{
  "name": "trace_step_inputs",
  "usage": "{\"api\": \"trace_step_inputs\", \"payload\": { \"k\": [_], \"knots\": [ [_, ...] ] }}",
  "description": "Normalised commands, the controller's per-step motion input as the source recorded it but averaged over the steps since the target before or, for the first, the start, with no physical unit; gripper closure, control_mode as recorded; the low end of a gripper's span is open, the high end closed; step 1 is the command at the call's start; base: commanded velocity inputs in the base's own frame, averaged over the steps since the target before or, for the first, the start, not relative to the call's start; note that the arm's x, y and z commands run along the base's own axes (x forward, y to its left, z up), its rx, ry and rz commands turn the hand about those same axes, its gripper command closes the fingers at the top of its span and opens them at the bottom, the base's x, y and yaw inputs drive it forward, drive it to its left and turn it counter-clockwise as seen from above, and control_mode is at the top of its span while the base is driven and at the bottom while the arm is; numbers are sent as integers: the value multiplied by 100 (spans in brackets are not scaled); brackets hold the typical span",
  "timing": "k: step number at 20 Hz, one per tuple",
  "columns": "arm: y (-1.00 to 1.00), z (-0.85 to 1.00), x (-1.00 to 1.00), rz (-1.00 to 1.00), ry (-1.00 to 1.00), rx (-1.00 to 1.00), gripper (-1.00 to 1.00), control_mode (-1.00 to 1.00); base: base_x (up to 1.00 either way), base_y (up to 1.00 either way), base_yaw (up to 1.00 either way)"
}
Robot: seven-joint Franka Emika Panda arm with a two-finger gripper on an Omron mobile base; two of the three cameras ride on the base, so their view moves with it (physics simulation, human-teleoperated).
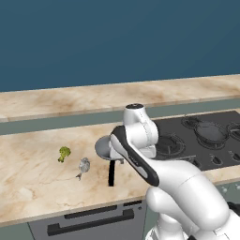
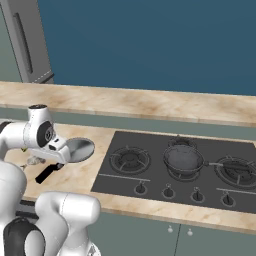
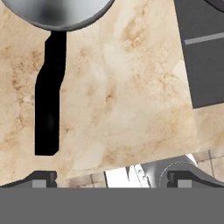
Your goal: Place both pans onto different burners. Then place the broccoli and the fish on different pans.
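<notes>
One pan (image 2: 183,159) already sits on a burner (image 2: 182,170); the gripper (image 3: 111,179), jaws spread, hangs over the counter's front edge near the second pan's handle (image 3: 49,100), likely to grab it.

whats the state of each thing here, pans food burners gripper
silver pan: on the counter, left of the cooktop, empty, not held
dark pan: on the middle burner, empty
broccoli: loose on the counter
fish: loose on the counter, beside the broccoli
left burner: bare
right burner: no pan seated on it
gripper: open, empty, above the counter near the silver pan's handle
</notes>
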Motion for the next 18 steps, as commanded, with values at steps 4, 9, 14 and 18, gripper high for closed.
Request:
{"api": "trace_step_inputs", "payload": {
  "k": [4, 9, 14, 18],
  "knots": [
    [17, -21, 11, 0, 0, 0, -100, -100, 0, 0, 0],
    [22, -23, 13, 0, 0, 0, -100, -100, 0, 0, 0],
    [27, -18, 18, 0, 0, 0, -100, -100, 0, 0, 0],
    [24, -13, 13, 0, 0, 0, -100, -100, 0, 0, 0]
  ]
}}
